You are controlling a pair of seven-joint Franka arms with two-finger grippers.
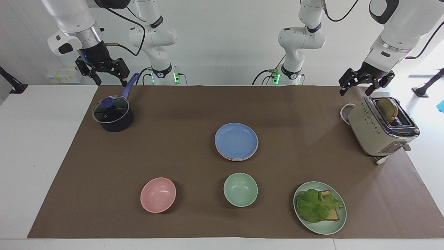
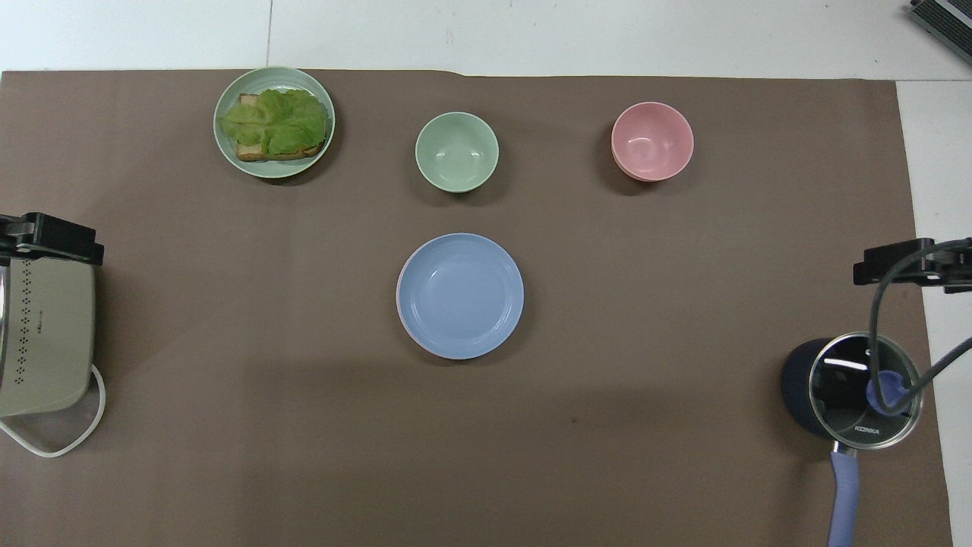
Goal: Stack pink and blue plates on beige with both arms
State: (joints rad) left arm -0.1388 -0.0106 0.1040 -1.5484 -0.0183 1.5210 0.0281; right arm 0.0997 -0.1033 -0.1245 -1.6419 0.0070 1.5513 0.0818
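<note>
Stack: round matte blue plate (image 1: 236, 140) tops the pink plate (image 1: 225, 156); light, stiff, slippery; you'd pinch the rim.
Grippers: left gripper (image 1: 359, 86) over the beige toaster (image 1: 378, 130) and right gripper (image 1: 104, 72) both wide, empty.

My table (image 1: 41, 146) is white under a brown mat (image 1: 194, 111). A plain white wall (image 1: 222, 41) stands at twelve o'clock; bright light comes in at two o'clock.
</note>
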